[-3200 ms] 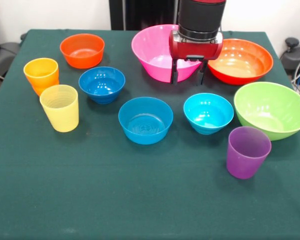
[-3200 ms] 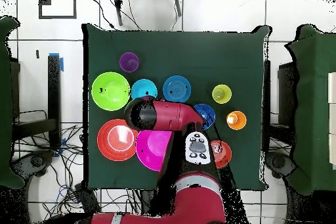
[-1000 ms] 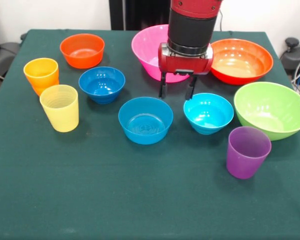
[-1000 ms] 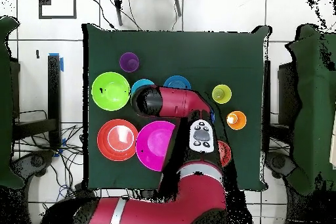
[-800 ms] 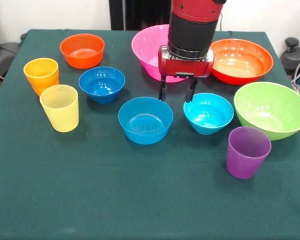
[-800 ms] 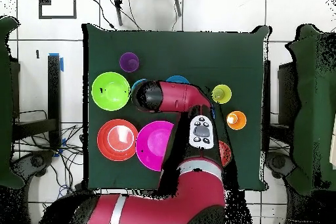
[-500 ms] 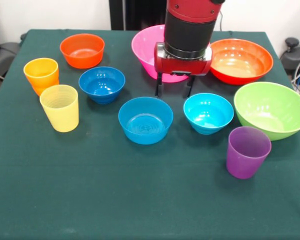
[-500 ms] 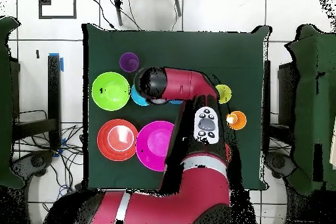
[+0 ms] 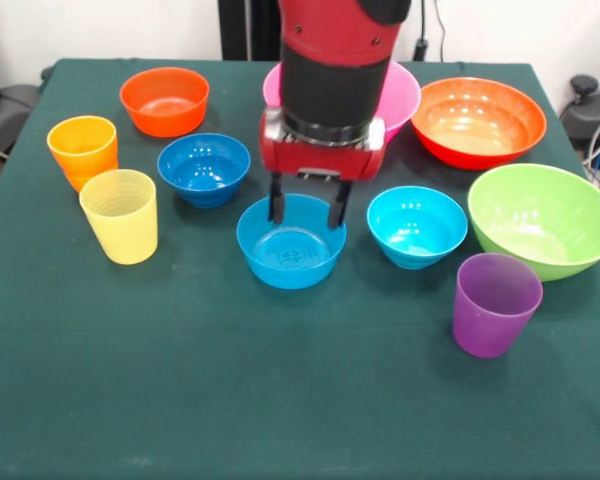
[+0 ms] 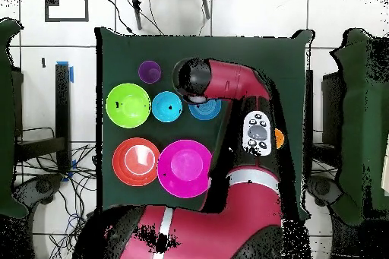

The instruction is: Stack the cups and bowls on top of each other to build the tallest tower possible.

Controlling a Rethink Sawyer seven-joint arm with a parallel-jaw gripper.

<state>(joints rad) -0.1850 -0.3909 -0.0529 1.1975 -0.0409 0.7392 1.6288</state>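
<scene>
No brand, label or writing can be read on any piece. The surface (image 9: 280, 400) is covered in a dark green cloth; behind it in the front view stand a pale wall and a dark upright panel, and the overhead view shows a white tiled floor (image 10: 251, 13) with loose cables beside the surface.

The red and black arm (image 9: 335, 60) comes down over the middle, and the claw (image 9: 305, 205) hangs with its two black fingers apart, their tips over the mid-blue small bowl (image 9: 291, 250) in the front view, holding nothing. Whether the tips touch the rim cannot be told.

Nothing is stacked: each piece stands alone on the cloth. In the front view the cyan small bowl (image 9: 417, 226) sits just right of the mid-blue one, with the purple cup (image 9: 495, 304) nearer the camera and the lime green large bowl (image 9: 545, 220) at the right edge. The dark blue small bowl (image 9: 204, 168), yellow cup (image 9: 120, 215) and orange cup (image 9: 82, 148) stand to the left, the orange-red small bowl (image 9: 164, 100) behind them. The pink large bowl (image 9: 405, 95) is partly hidden by the arm; the orange-red large bowl (image 9: 478, 120) sits beside it.
</scene>
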